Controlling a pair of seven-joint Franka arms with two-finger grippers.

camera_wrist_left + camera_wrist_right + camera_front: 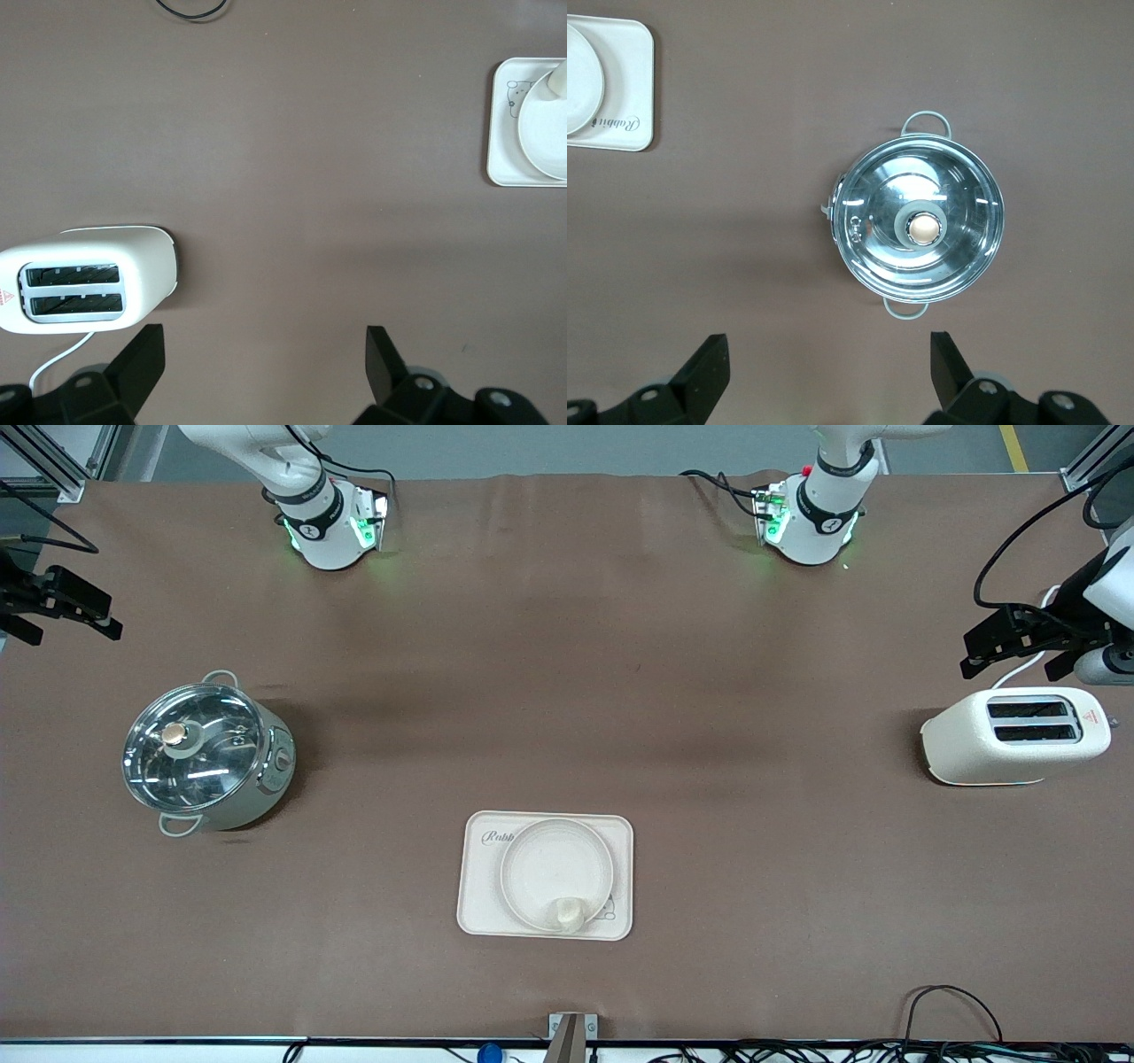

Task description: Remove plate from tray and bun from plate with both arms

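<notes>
The plate [556, 874] lies on the tray [479, 899], which sits on the bench [567, 691] near the front camera's edge. The bun [568, 913] rests on the plate, at the part of its rim nearest the front camera. The pot [205, 753], lid on, stands well apart from the tray toward the right arm's end of the bench; the toaster [1015, 735] stands well apart from the tray toward the left arm's end. The left gripper [264, 365] hangs above the bench just beside the toaster, fingers spread and empty. The right gripper [829, 365] hangs above the bench near the pot, fingers likewise spread and empty.
</notes>
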